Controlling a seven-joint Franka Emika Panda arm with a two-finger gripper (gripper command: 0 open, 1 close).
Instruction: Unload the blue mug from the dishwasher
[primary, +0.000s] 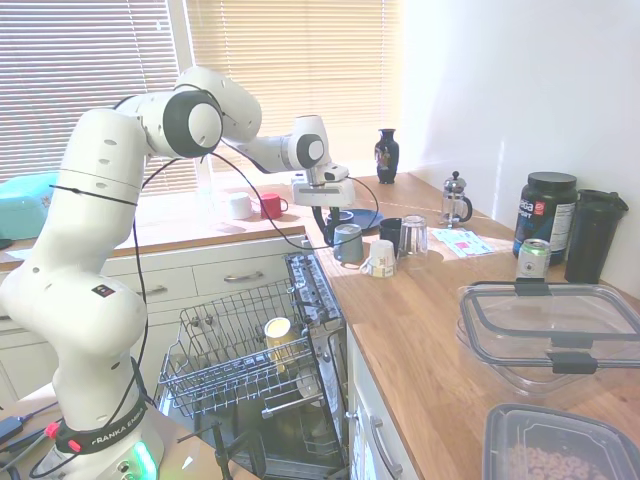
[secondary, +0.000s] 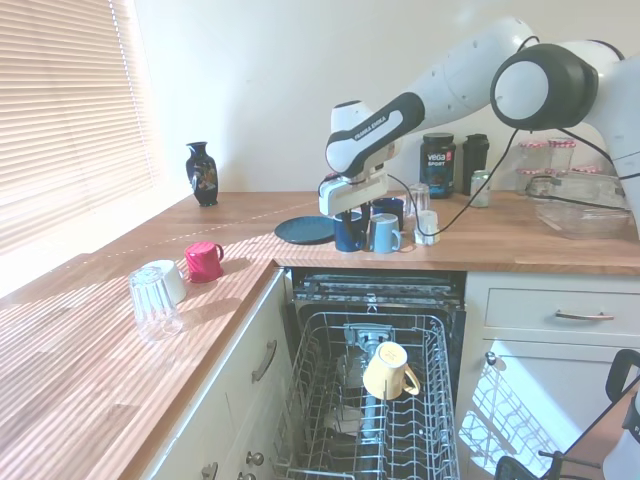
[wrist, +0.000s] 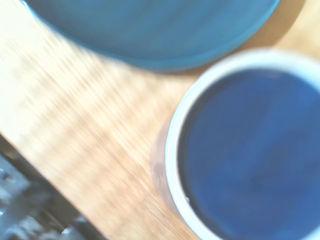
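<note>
Already the small dark navy mug (secondary: 349, 232) with the pale blue rim stands upright on the wooden counter (secondary: 520, 240), out of the dark under-counter dishwasher (secondary: 375, 400). It sits touching the round dark blue plate (secondary: 305, 230) and just beside a paler grey-blue mug (secondary: 384, 233). Directly above it, the gripper (secondary: 350, 212) reaches into its mouth; whether the gripper is clamped on the rim or released cannot be told. Any withdrawal likely runs straight up.

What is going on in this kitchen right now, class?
A white robot arm is unloading the open dishwasher. Its gripper is at the blue mug, which sits on the wooden counter beside a dark blue plate and a paler mug. A yellow cup remains in the rack.
</note>
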